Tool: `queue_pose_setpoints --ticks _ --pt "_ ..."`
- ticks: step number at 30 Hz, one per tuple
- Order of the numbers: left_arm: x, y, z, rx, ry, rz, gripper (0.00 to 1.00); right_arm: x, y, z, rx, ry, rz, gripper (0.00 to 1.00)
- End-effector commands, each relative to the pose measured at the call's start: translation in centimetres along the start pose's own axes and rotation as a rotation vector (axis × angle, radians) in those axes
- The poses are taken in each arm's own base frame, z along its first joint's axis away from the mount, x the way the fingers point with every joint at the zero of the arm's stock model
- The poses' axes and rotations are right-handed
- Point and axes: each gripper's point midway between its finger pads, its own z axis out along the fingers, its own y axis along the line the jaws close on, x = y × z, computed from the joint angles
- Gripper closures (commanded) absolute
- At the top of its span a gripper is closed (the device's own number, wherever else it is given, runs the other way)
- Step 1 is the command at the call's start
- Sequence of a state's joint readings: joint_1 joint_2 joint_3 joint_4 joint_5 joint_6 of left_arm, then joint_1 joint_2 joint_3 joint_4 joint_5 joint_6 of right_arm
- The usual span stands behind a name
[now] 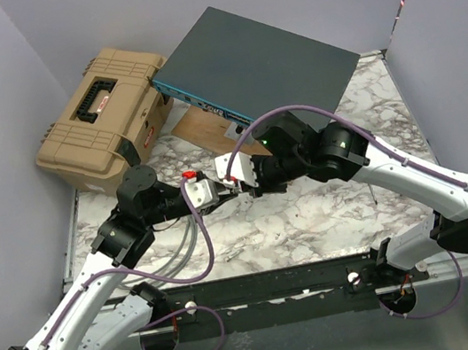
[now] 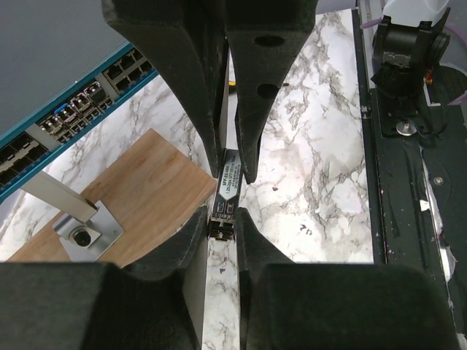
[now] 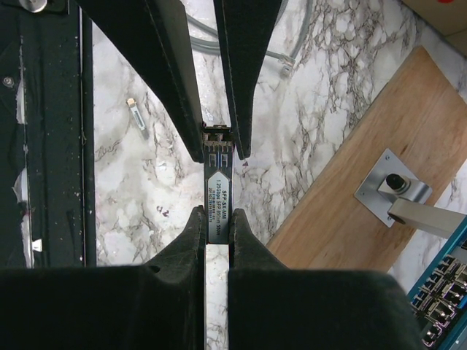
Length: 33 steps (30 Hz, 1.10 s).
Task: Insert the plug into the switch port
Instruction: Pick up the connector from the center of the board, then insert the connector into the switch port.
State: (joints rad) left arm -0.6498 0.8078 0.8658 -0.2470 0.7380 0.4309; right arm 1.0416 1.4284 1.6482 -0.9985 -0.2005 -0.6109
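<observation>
Right end effector (image 3: 217, 217) is clamped shut on the plug (image 3: 217, 191), mid-frame over the bench (image 3: 135, 204), offering its free end. Left end effector (image 2: 223, 219) straddles that end, nearly closed; can't tell if it grips. Likely a regrip to aim at the switch (image 2: 66, 124) ports, upper left.

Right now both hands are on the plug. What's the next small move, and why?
Probably open the right hand slightly and let go. Both hands pinch the plug from opposite ends above the table, and the left hand looks closed on its metal end. It seems able to carry the plug alone toward the switch.
</observation>
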Motion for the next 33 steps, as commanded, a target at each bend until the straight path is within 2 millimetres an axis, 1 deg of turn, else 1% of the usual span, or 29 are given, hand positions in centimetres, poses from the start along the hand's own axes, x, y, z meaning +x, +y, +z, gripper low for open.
queue_pose_setpoints --ticks 1,3,5,6,7,9,11,13,15,16,18,19,22,24,26,27,30,33 --pt "0.3 -0.6 -0.1 0.011 -0.009 -0.003 0.87 -0.2 0.1 -0.1 0.005 -0.003 0.005 1.00" --pt "0.5 -0.4 -0.2 -0.004 -0.003 -0.007 0.92 -0.1 -0.1 -0.1 0.018 -0.005 0.009 0.99" --pt "0.7 -0.2 -0.3 -0.025 0.006 -0.011 1.00 0.0 -0.5 -0.1 0.046 -0.006 0.021 0.94" --pt "1.0 0.1 -0.4 -0.046 0.016 -0.014 1.00 0.0 -0.7 -0.2 0.062 -0.006 0.026 0.91" --pt "1.2 0.3 -0.5 -0.065 0.023 -0.018 1.00 0.0 -0.9 -0.3 0.078 -0.007 0.027 0.86" --pt "1.3 0.7 -0.7 -0.097 0.033 -0.024 1.00 -0.1 -1.3 -0.5 0.105 -0.013 0.030 0.73" --pt "1.6 1.4 -1.1 -0.149 0.045 -0.034 1.00 -0.2 -1.6 -0.8 0.128 -0.023 0.029 0.64" --pt "1.9 2.6 -1.5 -0.229 0.061 -0.045 1.00 -0.5 -2.3 -1.2 0.171 -0.040 0.044 0.55" --pt "2.2 3.8 -2.1 -0.318 0.065 -0.067 1.00 -0.8 -3.4 -1.7 0.235 -0.065 0.062 0.43" --pt "2.4 4.1 -2.3 -0.350 0.066 -0.075 1.00 -1.0 -3.8 -2.0 0.258 -0.081 0.073 0.41" --pt "2.7 4.8 -2.6 -0.407 0.061 -0.105 1.00 -1.7 -4.9 -2.8 0.308 -0.127 0.110 0.30" --pt "2.8 5.0 -2.7 -0.429 0.057 -0.121 1.00 -1.9 -5.4 -3.2 0.331 -0.143 0.129 0.27" --pt "3.2 6.1 -3.1 -0.519 0.034 -0.183 1.00 -2.2 -7.0 -4.3 0.387 -0.181 0.170 0.22" --pt "3.4 7.0 -3.6 -0.596 0.012 -0.222 1.00 -1.9 -8.2 -4.9 0.449 -0.179 0.197 0.19" --pt "4.1 7.5 -4.1 -0.649 0.012 -0.252 1.00 -1.7 -9.4 -5.7 0.502 -0.187 0.233 0.16" --pt "3.9 7.8 -4.2 -0.671 -0.005 -0.254 1.00 -1.6 -10.0 -6.1 0.525 -0.199 0.253 0.15" --pt "4.3 8.7 -4.9 -0.751 -0.024 -0.293 1.00 -1.2 -12.3 -7.8 0.605 -0.246 0.326 0.10" --pt "4.5 9.6 -5.8 -0.829 -0.048 -0.298 1.00 -0.2 -15.0 -10.0 0.709 -0.279 0.418 0.07"
